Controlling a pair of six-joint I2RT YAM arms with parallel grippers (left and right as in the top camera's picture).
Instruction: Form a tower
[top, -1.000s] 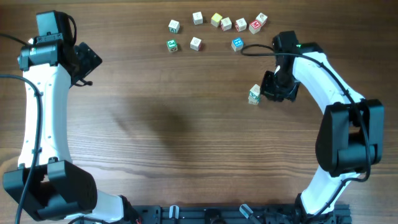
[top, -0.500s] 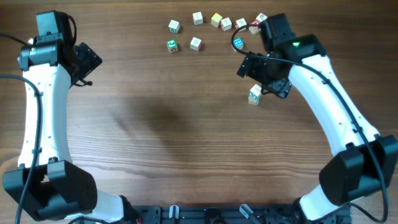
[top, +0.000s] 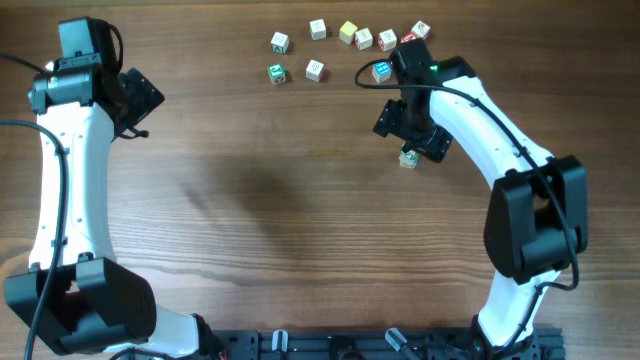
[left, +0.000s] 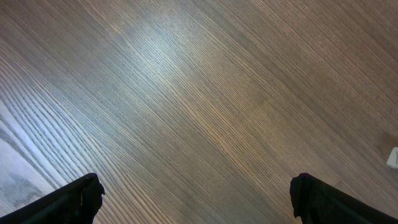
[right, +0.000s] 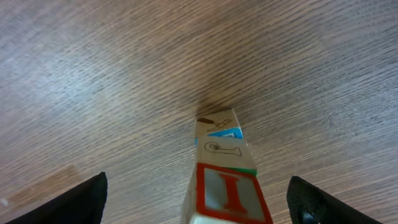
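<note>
The tower (right: 224, 174) is a leaning stack of three pale letter cubes, topped by a red "I" face, with a green-edged cube and a blue-marked cube under it. My right gripper (right: 199, 199) hangs open just above it, one finger on each side and neither touching. From overhead only the tower's foot (top: 408, 158) shows under the right gripper (top: 411, 130). My left gripper (top: 140, 96) is open at the far left, and in the wrist view the left gripper (left: 196, 196) holds nothing over bare wood.
Several loose letter cubes lie along the back edge, among them a green one (top: 277, 72), a blue one (top: 381, 71), a yellow one (top: 348, 32) and a red one (top: 420, 30). The right arm's cable loops near the blue cube.
The right arm swung from the tower's right side to directly over it. Its jaws stayed open. The left arm has not moved.
</note>
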